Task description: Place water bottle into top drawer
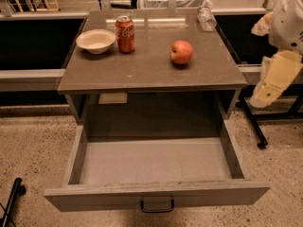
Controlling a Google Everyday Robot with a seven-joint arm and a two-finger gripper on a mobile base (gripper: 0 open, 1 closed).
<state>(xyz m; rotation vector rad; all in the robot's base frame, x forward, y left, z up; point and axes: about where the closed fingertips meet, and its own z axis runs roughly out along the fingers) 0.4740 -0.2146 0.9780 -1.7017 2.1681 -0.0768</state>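
The water bottle (206, 18) is a small clear plastic bottle lying at the far right corner of the grey table top (147, 72). The top drawer (156, 195) is pulled wide open below the table, empty inside, with a small dark handle (156, 206) at the centre of its front panel. My gripper (274, 79), a pale cream part on the white arm (291, 18), hangs off the table's right side, clear of the bottle and well above the drawer's level. It holds nothing that I can see.
On the table stand a red Coca-Cola can (125, 33), a white bowl (96, 40) and a red apple (181, 52). A dark stand leg (253, 124) runs along the floor at the right. A black wheeled leg (12, 197) sits at the lower left.
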